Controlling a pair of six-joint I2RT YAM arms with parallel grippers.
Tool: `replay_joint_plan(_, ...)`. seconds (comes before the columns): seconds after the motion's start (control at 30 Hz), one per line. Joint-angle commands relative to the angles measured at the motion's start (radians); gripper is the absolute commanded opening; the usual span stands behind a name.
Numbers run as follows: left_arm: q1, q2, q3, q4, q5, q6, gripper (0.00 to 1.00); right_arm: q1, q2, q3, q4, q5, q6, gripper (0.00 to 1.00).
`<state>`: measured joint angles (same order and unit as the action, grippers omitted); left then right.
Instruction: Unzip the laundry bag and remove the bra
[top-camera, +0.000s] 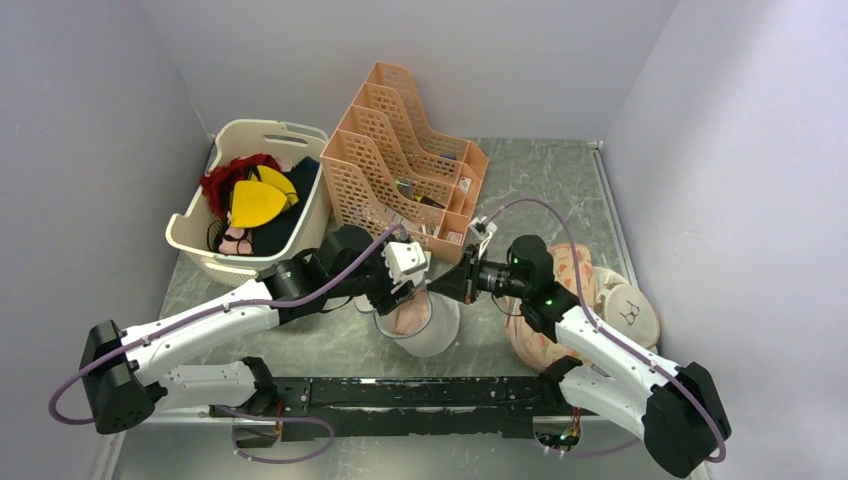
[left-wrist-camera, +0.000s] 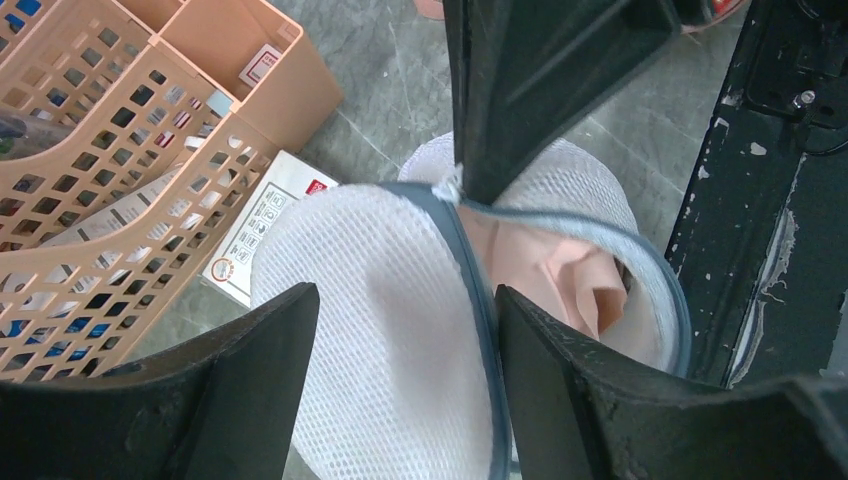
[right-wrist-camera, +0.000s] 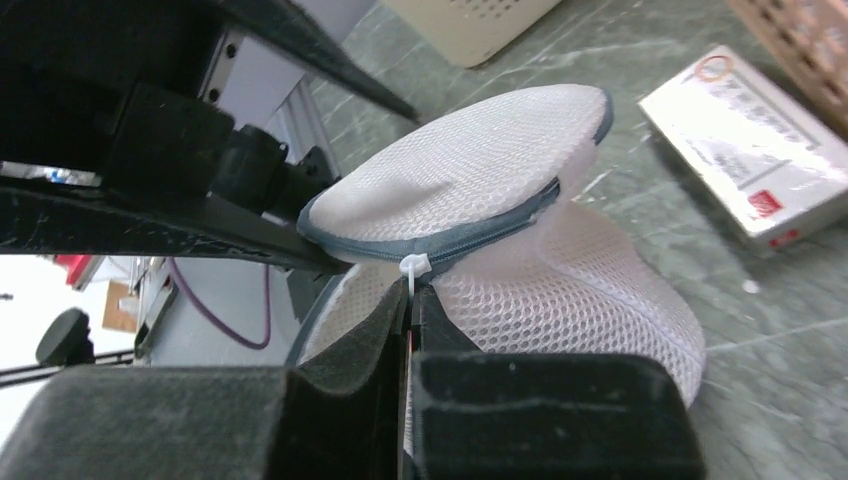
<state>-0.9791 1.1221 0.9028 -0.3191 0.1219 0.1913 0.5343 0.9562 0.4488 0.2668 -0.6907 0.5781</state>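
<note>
The laundry bag (top-camera: 432, 328) is a white mesh drum standing at the table's front middle. Its grey zip is partly undone and the lid flap (right-wrist-camera: 470, 170) is lifted. The pink-beige bra (left-wrist-camera: 560, 272) shows through the opening. My right gripper (right-wrist-camera: 411, 300) is shut on the white zip pull (right-wrist-camera: 414, 267), at the bag's rim; its dark fingers (left-wrist-camera: 520, 90) reach down into the left wrist view. My left gripper (left-wrist-camera: 405, 310) is open, its jaws astride the mesh lid (left-wrist-camera: 380, 290) and the zip edge. In the top view both grippers meet over the bag, left (top-camera: 403, 292) and right (top-camera: 447, 287).
A peach file rack (top-camera: 400, 165) stands behind the bag, with a small white box (left-wrist-camera: 262, 232) at its foot. A cream basket (top-camera: 190, 235) of red, yellow and black clothes stands at the back left. A peach printed pad (top-camera: 575, 275) and white discs (top-camera: 630, 315) lie to the right. A black rail (top-camera: 420, 395) runs along the near edge.
</note>
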Motion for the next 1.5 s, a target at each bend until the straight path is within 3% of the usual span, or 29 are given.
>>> replay_joint_plan(0.0, -0.003, 0.003, 0.026, 0.0, -0.009, -0.001, 0.76, 0.077, -0.021, 0.056, 0.01, 0.031, -0.02, 0.0)
replay_joint_plan(0.23, -0.007, 0.03, 0.041, -0.017, 0.027, 0.003, 0.66, 0.124, -0.036, 0.075, -0.013, 0.071, -0.031, 0.0)
replay_joint_plan(0.3, -0.011, 0.03, 0.044, -0.022, 0.026, 0.005, 0.55, 0.123, -0.037, 0.073, -0.023, 0.08, -0.044, 0.0)
replay_joint_plan(0.37, -0.014, 0.03, 0.047, -0.028, 0.018, 0.008, 0.36, 0.122, -0.034, 0.069, -0.032, 0.088, -0.058, 0.0)
replay_joint_plan(0.5, -0.021, 0.021, 0.053, -0.04, -0.004, 0.01, 0.1, 0.103, -0.01, 0.071, -0.073, 0.135, -0.098, 0.0)
replay_joint_plan(0.8, -0.165, 0.011, 0.104, -0.167, -0.284, 0.029, 0.07, -0.093, 0.037, 0.039, -0.123, 0.073, -0.152, 0.0)
replay_joint_plan(0.9, -0.174, 0.014, 0.115, -0.184, -0.292, 0.023, 0.07, -0.109, 0.061, 0.048, -0.144, 0.058, -0.167, 0.02)
replay_joint_plan(1.0, -0.175, 0.034, 0.12, -0.166, -0.286, 0.008, 0.13, -0.107, 0.051, 0.035, -0.111, 0.013, -0.129, 0.14)
replay_joint_plan(1.13, -0.175, 0.085, 0.136, -0.151, -0.279, -0.023, 0.38, -0.106, -0.011, 0.043, -0.191, 0.088, -0.124, 0.35)
replay_joint_plan(1.3, -0.152, 0.079, 0.151, -0.116, -0.166, -0.043, 0.65, -0.094, -0.097, 0.102, -0.374, 0.211, -0.17, 0.59)
replay_joint_plan(1.37, -0.115, 0.039, 0.147, -0.083, -0.084, -0.056, 0.98, -0.079, -0.128, 0.139, -0.43, 0.268, -0.191, 0.65)
replay_joint_plan(1.47, -0.022, -0.054, 0.115, 0.001, 0.063, -0.088, 0.99, -0.033, -0.143, 0.184, -0.489, 0.379, -0.233, 0.73)
